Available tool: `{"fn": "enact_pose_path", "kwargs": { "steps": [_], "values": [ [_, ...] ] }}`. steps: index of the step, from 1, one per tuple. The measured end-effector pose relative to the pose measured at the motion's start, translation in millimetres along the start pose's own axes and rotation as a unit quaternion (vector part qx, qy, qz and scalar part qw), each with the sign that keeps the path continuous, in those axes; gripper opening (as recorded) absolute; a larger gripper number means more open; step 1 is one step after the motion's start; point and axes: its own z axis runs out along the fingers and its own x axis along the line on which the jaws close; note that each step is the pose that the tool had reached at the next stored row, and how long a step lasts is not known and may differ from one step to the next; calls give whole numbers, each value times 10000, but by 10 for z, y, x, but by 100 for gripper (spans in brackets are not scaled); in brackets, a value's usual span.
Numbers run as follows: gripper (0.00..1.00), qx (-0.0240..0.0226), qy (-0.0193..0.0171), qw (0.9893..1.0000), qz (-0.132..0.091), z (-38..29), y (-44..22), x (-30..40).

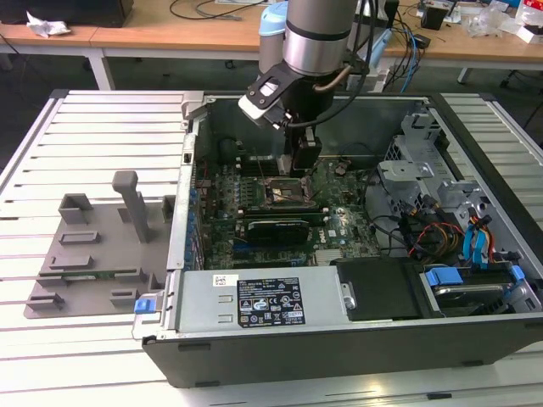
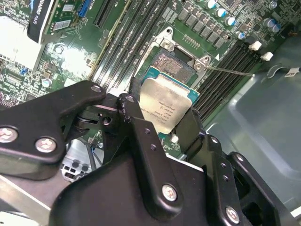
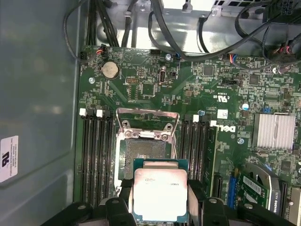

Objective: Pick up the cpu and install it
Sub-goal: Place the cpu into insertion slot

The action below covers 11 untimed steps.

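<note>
In both wrist views the cpu (image 2: 167, 106) (image 3: 160, 193), a small square chip with a silvery metal top on a green edge, sits between two black fingers (image 2: 133, 96) (image 3: 194, 195). My gripper (image 2: 162, 112) (image 3: 159, 197) is shut on it by two opposite sides. The chip is held level just over the open socket (image 3: 143, 153) (image 2: 175, 66), covering part of it, and whether they touch I cannot tell. The socket's metal load plate (image 3: 146, 123) stands raised. In the exterior view my gripper (image 1: 304, 163) reaches down into the case above the socket (image 1: 284, 193).
Memory slots (image 3: 96, 155) flank the socket on both sides. A finned heat sink (image 3: 275, 129), a coin battery (image 3: 110, 69) and black cables (image 3: 188, 28) lie around it. A power supply (image 1: 254, 301) and drive cage (image 1: 424, 178) bound the case. A grey plastic tray (image 1: 93, 246) lies outside it.
</note>
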Motion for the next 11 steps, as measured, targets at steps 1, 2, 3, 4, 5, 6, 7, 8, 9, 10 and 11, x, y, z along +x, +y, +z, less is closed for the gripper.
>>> {"fn": "enact_pose_path", "kwargs": {
  "steps": [1,2,3,4,5,6,7,8,9,10,11],
  "values": [
    [55,0,0,10000,0,9,0,0],
    [55,0,0,10000,0,21,1,0],
    [55,0,0,10000,0,27,1,0],
    [55,0,0,10000,0,31,1,0],
    [55,0,0,10000,0,40,1,-1],
    [55,0,0,10000,0,45,1,-1],
    [55,0,0,10000,0,57,2,-1],
    [55,0,0,10000,0,84,2,-1],
    [55,0,0,10000,0,93,3,-2],
    [55,0,0,10000,0,99,3,-2],
    [55,0,0,10000,0,115,3,-2]
  ]
}}
